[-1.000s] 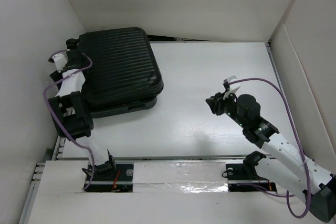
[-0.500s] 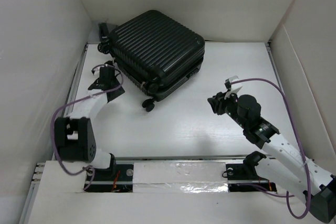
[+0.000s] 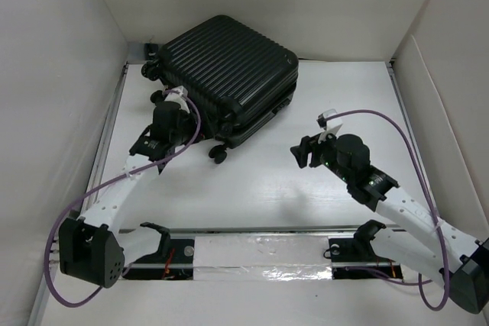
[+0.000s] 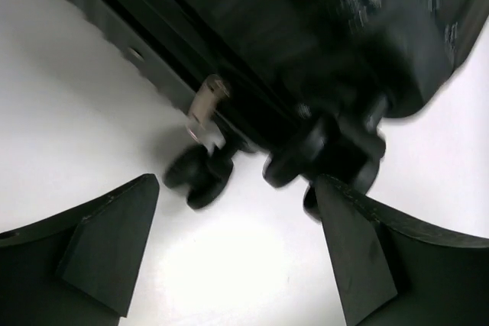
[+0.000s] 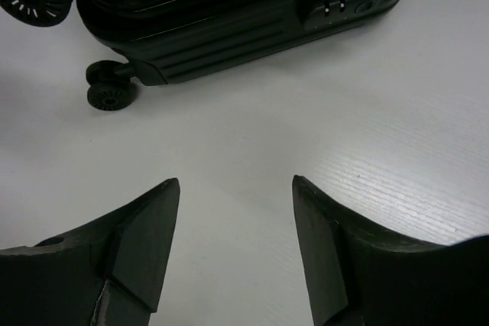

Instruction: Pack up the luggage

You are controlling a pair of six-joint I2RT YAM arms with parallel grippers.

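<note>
The luggage (image 3: 229, 66), a black hard-shell suitcase with ribbed shells, lies closed on its broad side at the far left of the white table (image 3: 321, 104), turned diagonally, with its wheeled end facing near-left. The left arm covers part of that end in the top view, and we can't make out the dark bits at the far-left corner against the wall.

In the left wrist view the luggage (image 4: 267, 43) is blurred and cut off by the top edge. We only get its lower seam, a small silver metal zipper pull (image 4: 208, 104) and two small black caster wheels (image 4: 197, 177), one of them smeared. In the right wrist view the shell (image 5: 229, 5) is also cropped at the top.

The left gripper (image 3: 177, 98) sits right beside the wheeled end. Its fingers (image 4: 114, 242) are spread wide with nothing between them, only bare table and the wheels beyond the tips (image 4: 237, 211). We can't tell whether they touch the case.

The right gripper (image 3: 300, 152) is near the middle of the table, well apart from the luggage and aimed at it. Its fingers (image 5: 145, 234) are spread and hold nothing (image 5: 235, 188).

There's a recessed black combination lock (image 5: 336, 7) on the side facing the right wrist camera, but its dials are too small to read. We can't read any brand or label. One spoked black wheel (image 5: 111, 95) stands on the table.
</note>
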